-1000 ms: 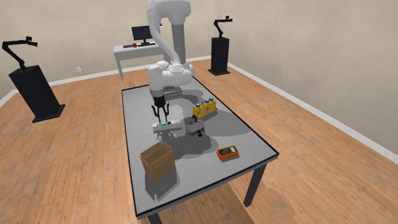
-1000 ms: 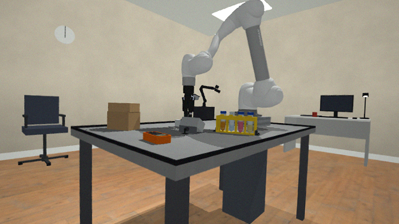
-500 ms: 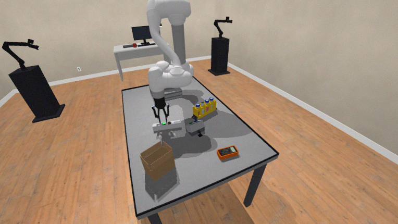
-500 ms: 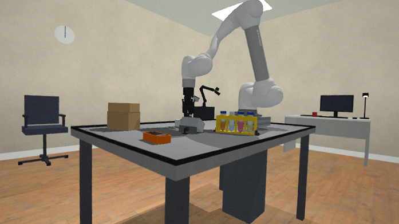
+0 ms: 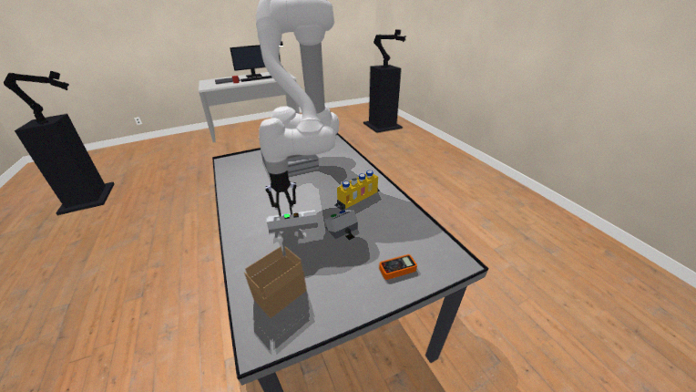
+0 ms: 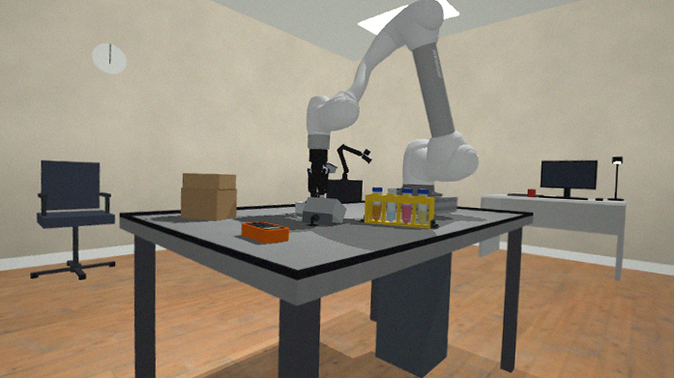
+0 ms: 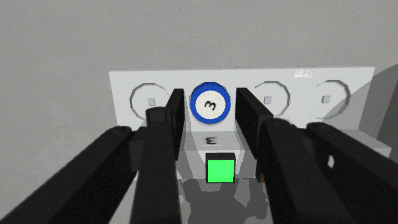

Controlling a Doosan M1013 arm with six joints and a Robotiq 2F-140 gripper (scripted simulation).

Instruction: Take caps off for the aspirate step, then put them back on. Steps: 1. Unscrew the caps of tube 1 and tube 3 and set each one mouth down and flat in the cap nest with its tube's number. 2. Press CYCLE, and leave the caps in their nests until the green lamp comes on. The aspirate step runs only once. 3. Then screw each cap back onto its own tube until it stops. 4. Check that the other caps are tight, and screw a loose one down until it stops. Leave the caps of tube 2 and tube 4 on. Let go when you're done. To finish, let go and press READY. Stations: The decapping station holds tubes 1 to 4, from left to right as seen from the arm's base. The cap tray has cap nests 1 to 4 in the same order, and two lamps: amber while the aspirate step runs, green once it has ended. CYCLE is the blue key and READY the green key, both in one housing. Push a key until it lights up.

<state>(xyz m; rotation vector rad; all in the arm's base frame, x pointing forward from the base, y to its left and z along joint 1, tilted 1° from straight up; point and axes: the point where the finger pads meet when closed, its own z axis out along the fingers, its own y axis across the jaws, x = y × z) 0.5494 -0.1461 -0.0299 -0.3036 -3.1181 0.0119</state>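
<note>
Between claw (image 7: 210, 112) fingers, untouched: cap 3 (image 7: 210, 103), nested.

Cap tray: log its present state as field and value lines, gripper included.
cap in tray: blue-rimmed cap marked 3, lying in the nest marked 3
other nests: three in view, all without caps
lamp: green lamp lit
gripper: part open, holding nothing, one finger either side of the cap, above the cap tray
tube rack: three blue caps showing in the top view
</note>
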